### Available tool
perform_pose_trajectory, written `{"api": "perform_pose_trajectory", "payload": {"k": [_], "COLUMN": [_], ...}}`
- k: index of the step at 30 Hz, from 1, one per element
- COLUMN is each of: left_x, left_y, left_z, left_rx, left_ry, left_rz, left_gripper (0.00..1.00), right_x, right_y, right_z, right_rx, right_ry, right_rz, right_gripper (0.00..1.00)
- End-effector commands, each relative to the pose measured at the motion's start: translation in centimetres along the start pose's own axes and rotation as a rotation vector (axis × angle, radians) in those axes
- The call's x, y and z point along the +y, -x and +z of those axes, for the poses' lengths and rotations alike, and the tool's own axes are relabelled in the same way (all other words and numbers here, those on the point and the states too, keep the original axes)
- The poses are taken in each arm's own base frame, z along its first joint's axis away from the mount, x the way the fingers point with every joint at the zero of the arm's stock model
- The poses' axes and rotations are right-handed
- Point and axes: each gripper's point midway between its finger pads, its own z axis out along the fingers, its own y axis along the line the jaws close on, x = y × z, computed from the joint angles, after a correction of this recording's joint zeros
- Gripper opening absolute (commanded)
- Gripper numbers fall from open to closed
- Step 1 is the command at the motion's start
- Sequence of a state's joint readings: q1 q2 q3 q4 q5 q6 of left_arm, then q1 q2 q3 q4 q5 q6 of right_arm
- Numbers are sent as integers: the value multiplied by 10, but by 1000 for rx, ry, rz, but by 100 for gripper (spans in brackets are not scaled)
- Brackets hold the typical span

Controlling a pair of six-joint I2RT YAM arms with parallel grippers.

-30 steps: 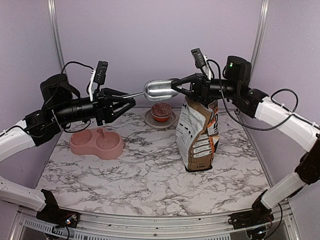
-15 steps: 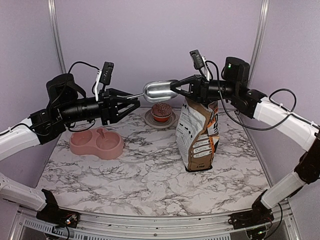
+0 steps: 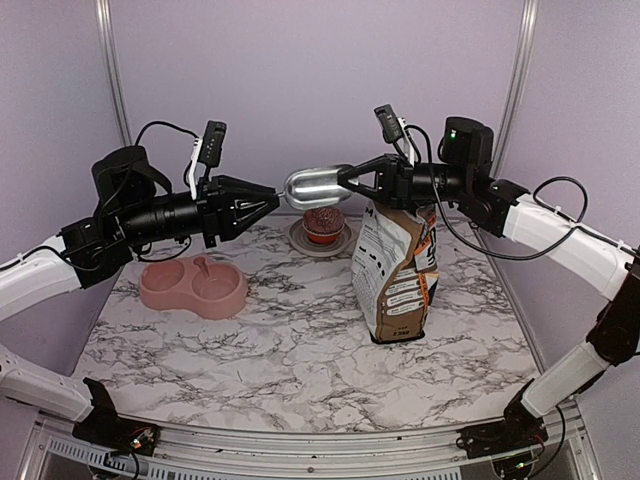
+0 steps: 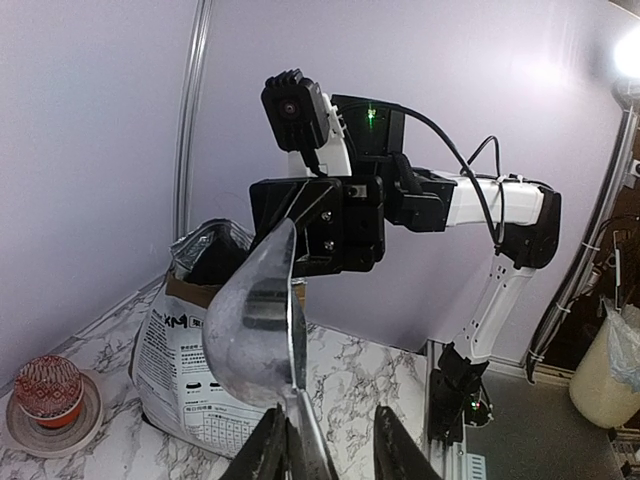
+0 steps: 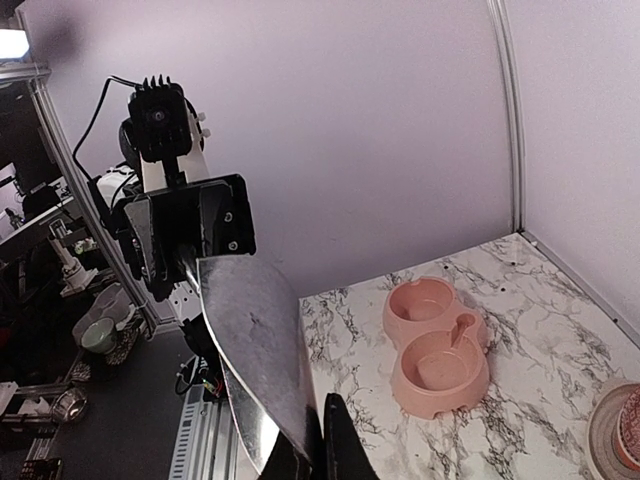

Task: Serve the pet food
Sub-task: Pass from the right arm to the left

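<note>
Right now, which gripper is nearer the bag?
Right. The right gripper hangs just above the bag; the left gripper is farther off, past the scoop.

Pale lilac walls (image 3: pixel 300 80) close in the cell, with slim aluminium posts (image 3: pixel 112 70) in the back corners. A white tabletop with grey marble veining (image 3: pixel 260 370) fills the bottom. A bright white light (image 4: pixel 630 50) glares high beside it, over dark grey floor (image 4: pixel 540 420).

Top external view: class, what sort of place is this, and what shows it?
Probably a robot test booth staged for pet feeding: plain lilac walls, a pink double pet bowl and a printed paper bag.
</note>
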State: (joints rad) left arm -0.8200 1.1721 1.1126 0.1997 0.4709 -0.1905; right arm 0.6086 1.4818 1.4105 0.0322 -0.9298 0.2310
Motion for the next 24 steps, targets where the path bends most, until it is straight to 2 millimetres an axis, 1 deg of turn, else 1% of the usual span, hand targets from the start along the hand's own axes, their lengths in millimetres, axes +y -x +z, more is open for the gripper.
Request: {"api": "perform_pose_trajectory", "payload": {"k": [1, 8, 18, 24], "left_x": [2, 4, 6, 8], "left_y": [10, 7, 6, 3], "left_z": [3, 5, 6, 9], "left_rx": [-31, -24, -23, -14], "left_ry": [-1, 0, 10, 10], "left_rz": [16, 12, 11, 8], "left_gripper": [29, 26, 24, 20], "right_x": [3, 3, 3, 4], "right_y": [7, 6, 3, 6], "right_z": [2, 2, 4, 4], "right_rx": [-9, -4, 12, 9], "right_ry": [3, 5, 6, 9], "right_rz": [-28, -27, -32, -36], "right_gripper": [0, 0, 0, 0]}}
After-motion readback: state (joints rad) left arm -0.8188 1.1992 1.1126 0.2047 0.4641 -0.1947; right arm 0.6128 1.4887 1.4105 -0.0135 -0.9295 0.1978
